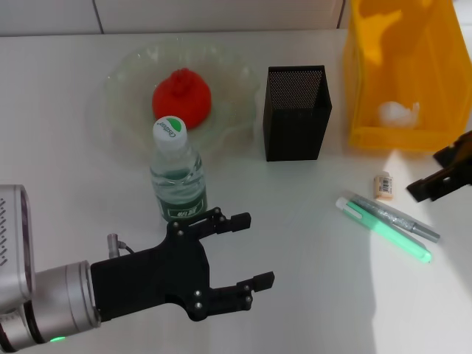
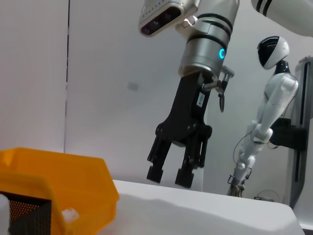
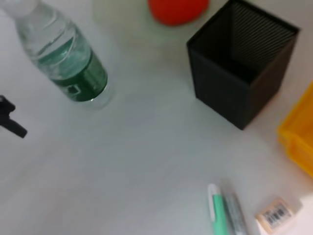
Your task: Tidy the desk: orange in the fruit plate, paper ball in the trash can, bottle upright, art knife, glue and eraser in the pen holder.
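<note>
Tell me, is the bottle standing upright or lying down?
Upright: the bottle stands on its base, white cap on top, beside the open left pincer.

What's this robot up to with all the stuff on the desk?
It is tidying the desk. The orange already sits in the fruit plate, a paper ball lies in the trash can, and the bottle stands upright. The left gripper is open beside the bottle, holding nothing. The glue, art knife and eraser lie on the desk, not yet in the pen holder. The right gripper hangs near them.
</note>
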You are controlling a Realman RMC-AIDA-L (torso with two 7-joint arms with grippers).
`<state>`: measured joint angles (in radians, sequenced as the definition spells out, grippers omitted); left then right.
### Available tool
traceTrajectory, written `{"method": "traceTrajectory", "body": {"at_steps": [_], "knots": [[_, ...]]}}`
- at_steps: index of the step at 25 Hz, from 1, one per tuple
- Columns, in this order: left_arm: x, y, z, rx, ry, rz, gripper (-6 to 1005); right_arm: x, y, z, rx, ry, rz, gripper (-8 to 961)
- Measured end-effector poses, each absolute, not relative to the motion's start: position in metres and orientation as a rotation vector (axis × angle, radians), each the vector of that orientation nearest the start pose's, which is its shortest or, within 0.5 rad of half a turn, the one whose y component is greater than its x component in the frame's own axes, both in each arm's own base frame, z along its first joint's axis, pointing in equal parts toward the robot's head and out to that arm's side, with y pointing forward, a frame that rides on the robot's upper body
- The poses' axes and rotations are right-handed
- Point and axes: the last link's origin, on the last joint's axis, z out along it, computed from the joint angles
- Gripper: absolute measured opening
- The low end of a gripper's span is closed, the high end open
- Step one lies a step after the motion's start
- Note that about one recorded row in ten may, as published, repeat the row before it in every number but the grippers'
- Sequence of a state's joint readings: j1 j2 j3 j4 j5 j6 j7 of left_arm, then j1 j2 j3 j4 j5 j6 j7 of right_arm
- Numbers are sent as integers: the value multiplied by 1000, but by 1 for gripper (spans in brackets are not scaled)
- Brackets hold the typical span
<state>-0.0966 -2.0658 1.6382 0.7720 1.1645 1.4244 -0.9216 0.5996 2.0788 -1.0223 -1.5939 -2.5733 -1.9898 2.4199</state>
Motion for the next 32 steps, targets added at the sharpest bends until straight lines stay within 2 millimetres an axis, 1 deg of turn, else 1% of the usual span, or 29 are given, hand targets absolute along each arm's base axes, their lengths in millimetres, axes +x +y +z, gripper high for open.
{"method": "traceTrajectory", "body": {"at_steps": [1,3,5,6,8,10,11,15,18,32], "knots": [[-248,217,-68,-2730,-239,-1007,797,175,324,81,-2664,986,-414,790],[-249,217,-68,-2728,-242,-1001,794,178,326,67,-2688,982,-447,790],[-251,217,-70,-2723,-225,-978,792,185,329,50,-2715,993,-483,790],[-251,217,-70,-2725,-219,-976,791,185,329,50,-2715,993,-483,790],[-251,216,-71,-2727,-208,-970,792,190,331,42,-2719,995,-490,789],[-254,214,-72,-2732,-188,-948,792,197,336,27,-2721,977,-513,789],[-254,214,-72,-2732,-188,-948,793,197,336,27,-2721,977,-513,789],[-254,213,-73,-2736,-190,-944,793,207,339,15,-2721,981,-533,790],[-254,213,-73,-2735,-193,-940,794,209,341,11,-2720,984,-533,790],[-255,216,-76,-2733,-214,-915,788,210,346,-3,-2735,995,-545,789]]}}
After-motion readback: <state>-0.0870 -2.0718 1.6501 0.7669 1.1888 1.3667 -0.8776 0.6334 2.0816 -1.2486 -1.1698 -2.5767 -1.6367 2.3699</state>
